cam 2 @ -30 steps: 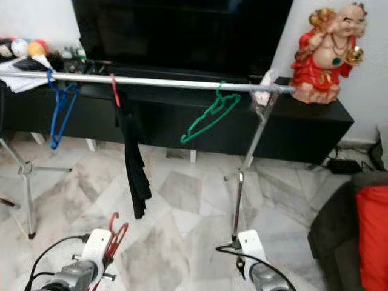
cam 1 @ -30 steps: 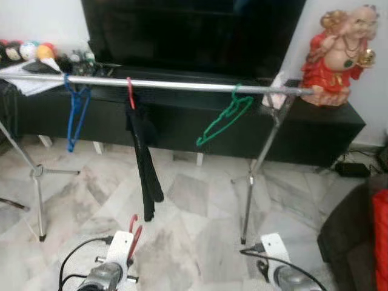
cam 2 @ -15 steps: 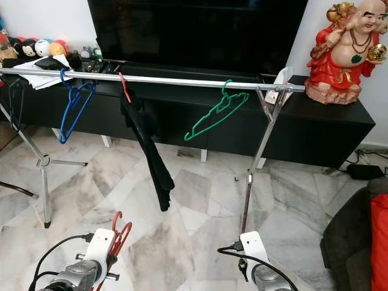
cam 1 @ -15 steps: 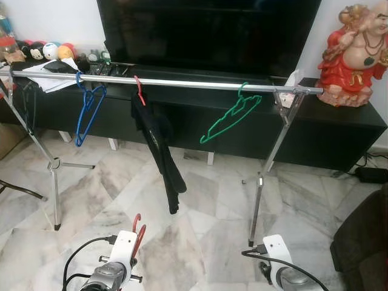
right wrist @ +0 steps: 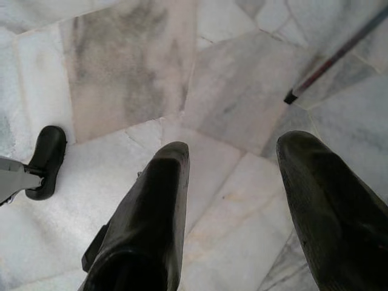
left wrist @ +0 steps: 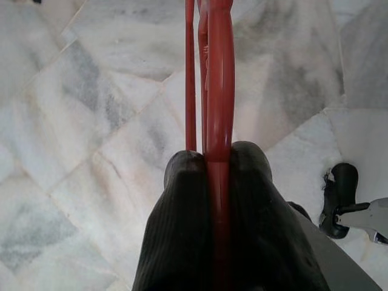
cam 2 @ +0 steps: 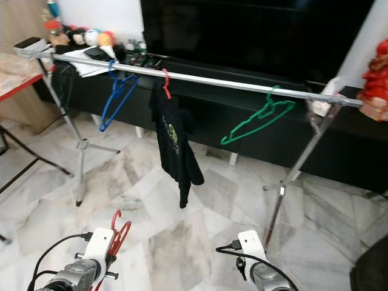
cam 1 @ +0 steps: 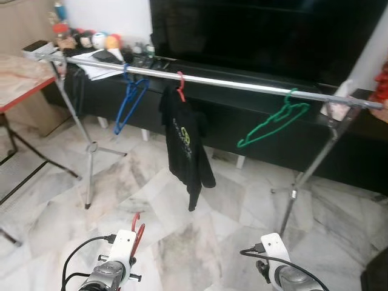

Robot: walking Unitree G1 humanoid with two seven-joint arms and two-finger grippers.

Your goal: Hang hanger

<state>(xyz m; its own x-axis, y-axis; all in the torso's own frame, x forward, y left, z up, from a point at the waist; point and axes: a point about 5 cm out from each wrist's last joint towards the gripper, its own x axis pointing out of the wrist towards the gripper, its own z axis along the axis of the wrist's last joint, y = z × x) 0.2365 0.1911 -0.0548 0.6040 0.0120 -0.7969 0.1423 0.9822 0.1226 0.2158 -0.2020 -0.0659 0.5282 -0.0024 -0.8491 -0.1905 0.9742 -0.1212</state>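
While the left gripper (left wrist: 217, 163) clamps tight on the red hanger (left wrist: 213, 73), it carries it low, well below the rail (cam 1: 230, 84) and short of it, so the hook is kept clear until the robot gets close enough to lift. That hanger is thin glossy red plastic, empty, its curved hook poking up above the wrist, seen edge-on between the two black fingers. Over by the rail's right leg, the right gripper (right wrist: 233, 157) hangs with its fingers spread wide, holding nothing, just marble floor (right wrist: 121, 66) beneath it. On the rail itself: a blue hanger (cam 1: 128, 97) towards the left end, a black shirt (cam 1: 187, 145) on another red hanger, a green hanger (cam 1: 274, 121) tilted towards the right end. My guess: the open stretch between shirt and green hanger is the likely slot.
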